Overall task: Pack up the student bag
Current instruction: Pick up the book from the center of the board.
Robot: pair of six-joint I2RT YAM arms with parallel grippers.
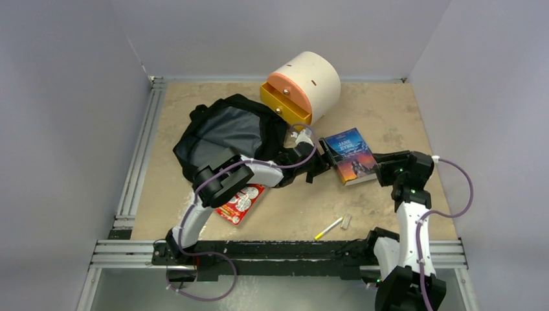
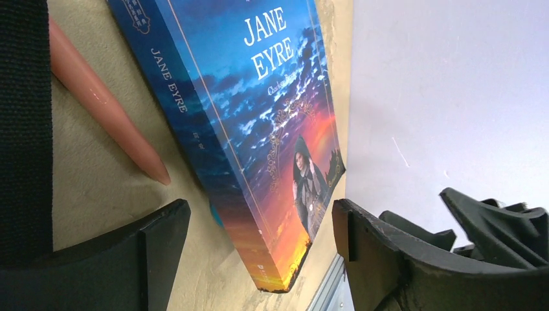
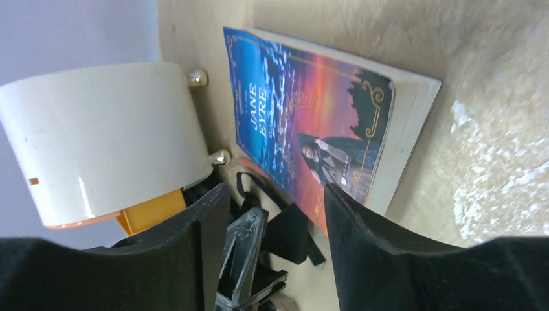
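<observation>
The student bag (image 1: 220, 133), a soft black backpack with grey-blue lining, lies open at the back left. A "Jane Eyre" paperback (image 1: 349, 155) lies flat to its right. My left gripper (image 1: 317, 167) is open at the book's left edge. In the left wrist view, the book's near corner (image 2: 259, 149) sits between the spread fingers (image 2: 259, 243), untouched. My right gripper (image 1: 383, 170) is open and empty at the book's right edge. In the right wrist view (image 3: 275, 240) it faces the book (image 3: 311, 116), with the left gripper (image 3: 249, 253) beyond.
A cream cylindrical drawer box (image 1: 309, 83) with an open yellow drawer stands behind the book. A red snack packet (image 1: 241, 202) lies under the left arm. A yellow pen (image 1: 329, 228) and a small eraser (image 1: 346, 221) lie near the front. A pink tapered stick (image 2: 103, 103) lies beside the book.
</observation>
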